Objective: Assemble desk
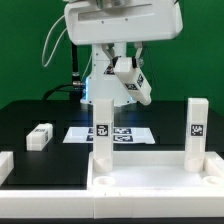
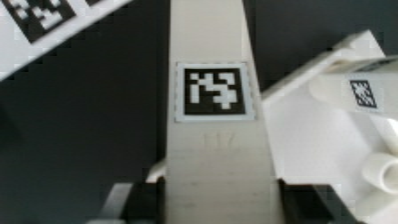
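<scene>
The desk panel (image 1: 150, 185) lies at the front with two legs standing upright on it, one near the exterior view's middle (image 1: 101, 130) and one at its right (image 1: 197, 128). My gripper (image 1: 130, 78) hangs tilted above the table behind the panel, shut on a third leg (image 1: 141, 93). In the wrist view that tagged leg (image 2: 214, 140) runs straight out from my gripper (image 2: 214, 198), with the dark fingers (image 2: 139, 200) pressed against both its sides. Part of the panel (image 2: 338, 70) shows beside it. A fourth leg (image 1: 40, 136) lies loose on the table at the exterior view's left.
The marker board (image 1: 125, 134) lies flat on the black table behind the panel and shows in the wrist view (image 2: 45, 20). A white block (image 1: 5, 165) sits at the exterior view's far left edge. The robot base stands at the back.
</scene>
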Motion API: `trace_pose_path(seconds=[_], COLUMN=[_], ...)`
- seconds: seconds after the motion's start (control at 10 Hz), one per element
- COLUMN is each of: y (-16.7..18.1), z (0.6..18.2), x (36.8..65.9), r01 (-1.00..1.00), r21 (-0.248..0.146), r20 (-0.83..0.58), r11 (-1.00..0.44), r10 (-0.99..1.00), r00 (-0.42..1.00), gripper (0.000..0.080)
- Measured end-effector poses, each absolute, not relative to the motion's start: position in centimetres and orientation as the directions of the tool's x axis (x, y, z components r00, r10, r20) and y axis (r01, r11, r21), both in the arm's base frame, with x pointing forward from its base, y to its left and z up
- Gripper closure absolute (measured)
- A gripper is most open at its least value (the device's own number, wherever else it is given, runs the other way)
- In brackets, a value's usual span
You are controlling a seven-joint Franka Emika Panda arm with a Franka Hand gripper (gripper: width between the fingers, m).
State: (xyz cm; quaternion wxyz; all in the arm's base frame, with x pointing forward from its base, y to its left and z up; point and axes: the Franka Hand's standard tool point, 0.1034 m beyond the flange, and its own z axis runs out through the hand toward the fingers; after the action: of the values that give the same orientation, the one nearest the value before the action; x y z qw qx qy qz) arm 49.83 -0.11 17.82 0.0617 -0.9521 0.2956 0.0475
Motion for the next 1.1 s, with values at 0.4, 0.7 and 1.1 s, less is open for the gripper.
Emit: trace_pose_path(seconds=[0.4, 0.7, 1.1], y=[-0.4, 1.5, 3.8], z=[22.7, 22.1, 19.9], x=[57.3, 57.5, 59.4], r01=[-0.489, -0.484, -0.367], r21=[-0.082, -0.143, -0.044], r20=[0.237, 0.397, 0.420], r11=[-0.869, -0.863, -0.929], r10=[-0.493, -0.499, -0.351], r00=[0.837, 0.771, 0.837], gripper=[0.0512, 0.0512, 0.0512])
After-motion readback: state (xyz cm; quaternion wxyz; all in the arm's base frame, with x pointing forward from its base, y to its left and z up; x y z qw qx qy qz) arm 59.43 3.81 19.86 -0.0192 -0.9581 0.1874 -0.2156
